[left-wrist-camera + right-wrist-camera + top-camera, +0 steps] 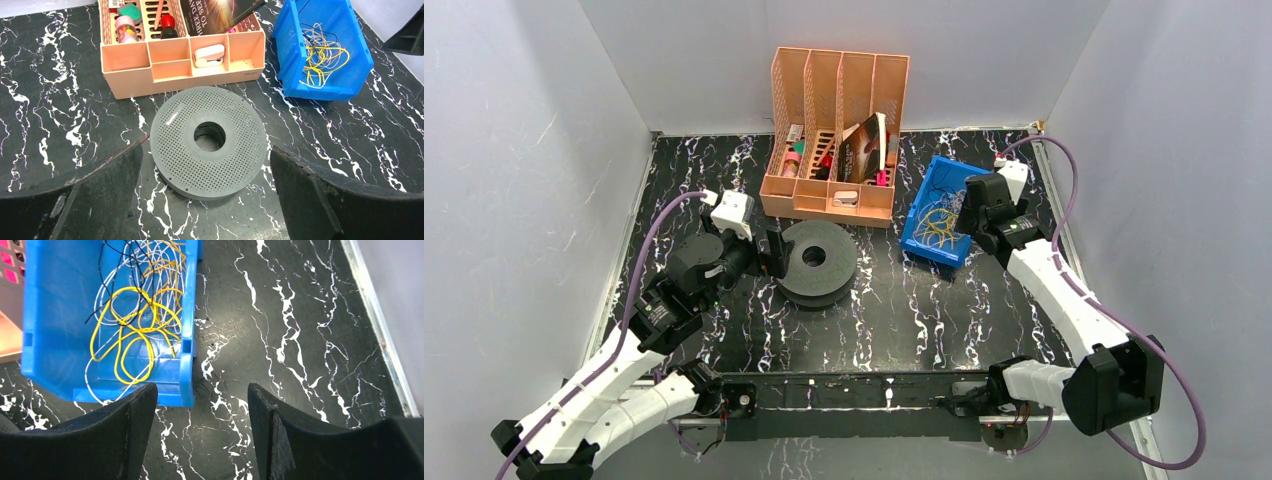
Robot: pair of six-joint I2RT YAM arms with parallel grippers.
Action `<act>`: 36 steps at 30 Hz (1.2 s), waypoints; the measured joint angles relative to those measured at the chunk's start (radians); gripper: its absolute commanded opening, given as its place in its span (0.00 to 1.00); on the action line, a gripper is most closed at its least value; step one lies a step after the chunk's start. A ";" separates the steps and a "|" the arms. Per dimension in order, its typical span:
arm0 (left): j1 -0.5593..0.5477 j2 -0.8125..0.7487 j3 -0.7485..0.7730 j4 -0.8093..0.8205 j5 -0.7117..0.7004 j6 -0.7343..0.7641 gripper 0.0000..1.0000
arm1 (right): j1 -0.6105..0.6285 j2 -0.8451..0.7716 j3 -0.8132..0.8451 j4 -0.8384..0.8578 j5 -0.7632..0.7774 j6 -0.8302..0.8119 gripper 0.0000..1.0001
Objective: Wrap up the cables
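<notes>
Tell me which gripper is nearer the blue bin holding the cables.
Right. The right gripper hovers at the blue bin's right side, open, beside the cables. The left gripper is open at the grey spool, well to the bin's left.

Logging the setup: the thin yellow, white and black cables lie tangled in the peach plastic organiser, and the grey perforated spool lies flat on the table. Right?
Not quite: the thin yellow, white and black cables lie tangled in the blue plastic bin, as the right wrist view shows. The grey perforated spool does lie flat on the black marbled table.
</notes>
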 measured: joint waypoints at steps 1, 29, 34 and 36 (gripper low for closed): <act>0.000 0.000 -0.001 0.000 0.000 0.000 0.98 | -0.018 0.005 -0.010 0.002 -0.019 0.001 0.75; 0.000 0.015 -0.004 0.000 0.000 0.000 0.98 | -0.109 0.177 -0.087 0.182 -0.241 0.048 0.13; 0.000 0.015 -0.004 0.000 0.000 0.000 0.98 | -0.113 0.171 -0.099 0.196 -0.240 0.034 0.00; 0.000 0.015 -0.004 -0.001 0.000 0.000 0.98 | -0.113 0.164 -0.104 0.195 -0.241 0.031 0.00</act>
